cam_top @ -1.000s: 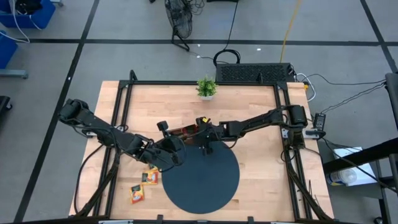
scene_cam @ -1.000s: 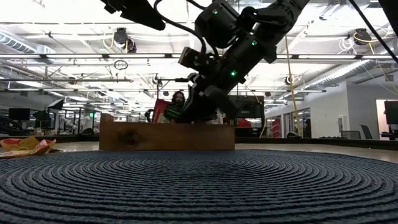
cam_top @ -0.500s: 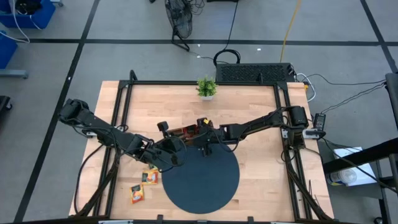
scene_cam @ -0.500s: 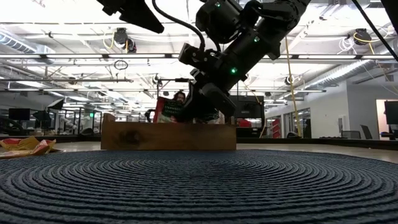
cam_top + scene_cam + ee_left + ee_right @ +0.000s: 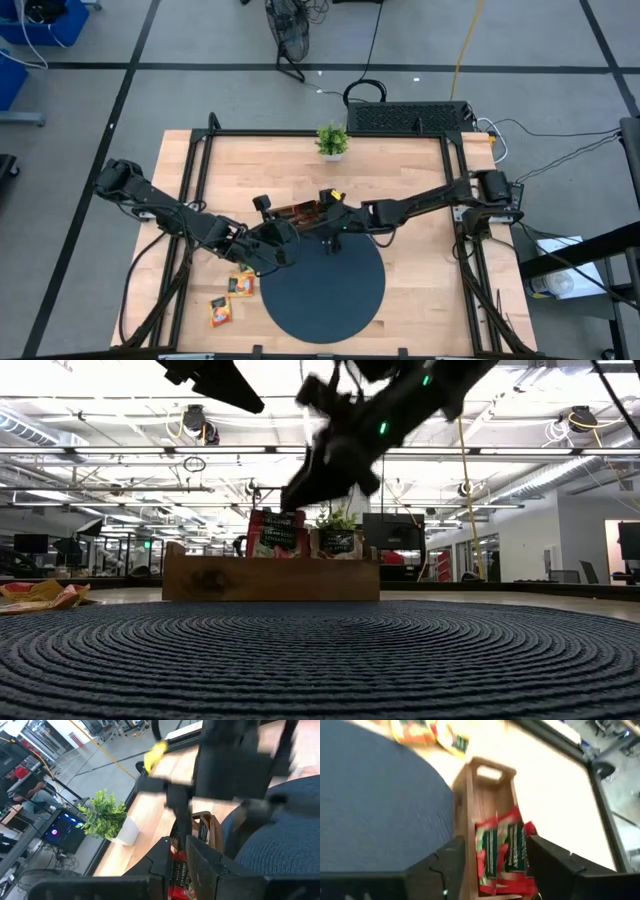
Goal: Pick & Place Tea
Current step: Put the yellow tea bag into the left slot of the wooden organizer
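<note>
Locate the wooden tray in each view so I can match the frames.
High: wooden tray at the mat's far edge, mid-table.
Low: centre, behind the mat.
Left wrist: partly hidden, beside the mat.
Right wrist: centre, red sachets inside.
Shared landmark: the dark round mat.

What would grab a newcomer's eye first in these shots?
Probably the red tea sachets standing upright in one compartment of the wooden tray at the table's middle, with the right pincer open directly above them. Next, the dark round mat in front, and loose yellow-orange sachets on the bare wood beside its left edge.
</note>
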Robot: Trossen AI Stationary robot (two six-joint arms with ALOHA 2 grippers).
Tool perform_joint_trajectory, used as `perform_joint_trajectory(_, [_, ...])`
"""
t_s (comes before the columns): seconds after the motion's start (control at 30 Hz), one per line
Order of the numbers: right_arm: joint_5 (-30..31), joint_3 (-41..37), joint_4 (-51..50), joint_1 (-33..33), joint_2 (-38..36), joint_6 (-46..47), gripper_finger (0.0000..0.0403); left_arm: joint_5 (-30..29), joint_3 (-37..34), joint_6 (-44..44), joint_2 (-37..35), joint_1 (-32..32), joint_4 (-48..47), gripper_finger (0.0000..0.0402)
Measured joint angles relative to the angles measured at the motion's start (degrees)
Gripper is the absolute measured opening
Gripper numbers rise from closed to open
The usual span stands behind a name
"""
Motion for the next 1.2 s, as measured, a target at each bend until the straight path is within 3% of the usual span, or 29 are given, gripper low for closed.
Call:
perform_joint_trajectory(0.13, [-0.17, 0.0, -2.16, 1.57, -4.75, 0.48, 0.0207, 0.02, 0.0, -0.3, 0.0, 0.0, -0.89, 0.0067])
perform_joint_trajectory(0.23, [-0.16, -1.01, -4.84, 2.43, -8.71, 1.59, 0.0212, 1.04, 0.0, -4.65, 0.0, 0.0, -8.07, 0.0067])
perform_joint_trajectory(0.3, [-0.26, -3.1, -5.82, 2.55, -11.69, 3.6, 0.0213, 5.56, 0.0, -9.6, 0.0, 0.0, -15.87, 0.0067])
perform_joint_trajectory(0.4, [-0.2, -7.56, -5.99, 2.48, -16.2, 6.65, 0.0209, 17.59, 0.0, -18.77, 0.0, -0.11, -26.8, 0.0067])
perform_joint_trajectory(0.53, [-0.17, -15.04, -4.36, 2.33, -22.52, 9.38, 0.0204, 30.08, -0.05, -25.18, 2.53, -2.37, -35.02, 0.0067])
perform_joint_trajectory(0.63, [-0.15, -22.47, 2.37, 2.37, -26.94, 10.94, 0.0205, 32.22, -0.02, -28.81, 5.06, -5.01, -39.08, 0.0067])
perform_joint_trajectory(0.77, [-0.07, -34.24, 20.19, 2.33, -30.76, 12.51, 0.0207, 33.26, -0.28, -37.37, 8.87, -7.05, -42.95, 0.0067])
perform_joint_trajectory(0.93, [0.0, -45.6, 42.53, 2.33, -31.47, 11.08, 0.0204, 43.0, -0.26, -47.24, 12.26, -7.15, -49.41, 0.0089])
perform_joint_trajectory(1.07, [-0.2, -47.5, 50.21, 1.83, -31.61, 5.74, 0.0201, 44.48, -0.23, -49.18, 12.58, -8.47, -51.19, 0.0129])
perform_joint_trajectory(1.2, [-0.25, -47.04, 49.72, 0.11, -32.29, 3.68, 0.0201, 42.78, -0.26, -49.18, 12.7, -9.64, -51.29, 0.0168])
